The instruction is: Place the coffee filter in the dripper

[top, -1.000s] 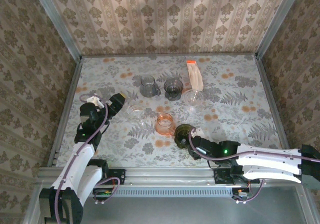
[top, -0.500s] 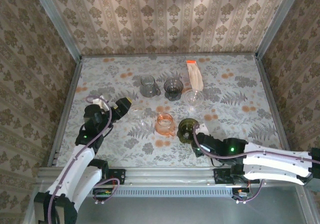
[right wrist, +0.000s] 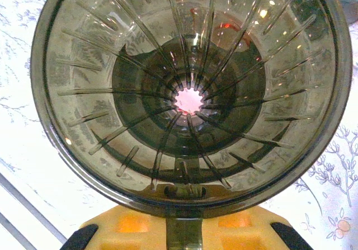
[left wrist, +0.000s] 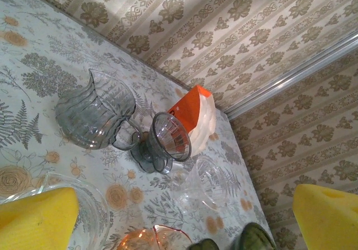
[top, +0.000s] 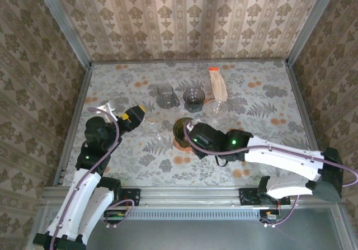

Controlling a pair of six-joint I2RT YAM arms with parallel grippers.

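**Desk:** What's on the left?

**Photographer:** The left gripper [top: 132, 113] hangs above the worktop [top: 263, 127] near its left edge, jaws spread wide and holding nothing. Its yellow pads [left wrist: 34, 216] frame a clear glass vessel [top: 152, 126] just to its right.

**Desk:** And mid-worktop?

**Photographer:** A grey jug [top: 166, 96] stands toward the far edge. Nearer, at the centre, the right gripper [top: 193, 132] is clenched on the handle of a dark green dripper [right wrist: 190, 93], which is seen mouth-on from the wrist. That dripper sits over a pink vessel [left wrist: 154, 240]; whether the two touch, I cannot tell.

**Desk:** Where are the filters?

**Photographer:** Right of centre, by the far edge. Beside the jug stands a grey dripper [top: 194, 99], then the pack of coffee filters [top: 217, 85] lies flat, orange end pointing at the far edge. A clear dripper [top: 215, 109] sits at the pack's near end. The pack lies well apart from both grippers
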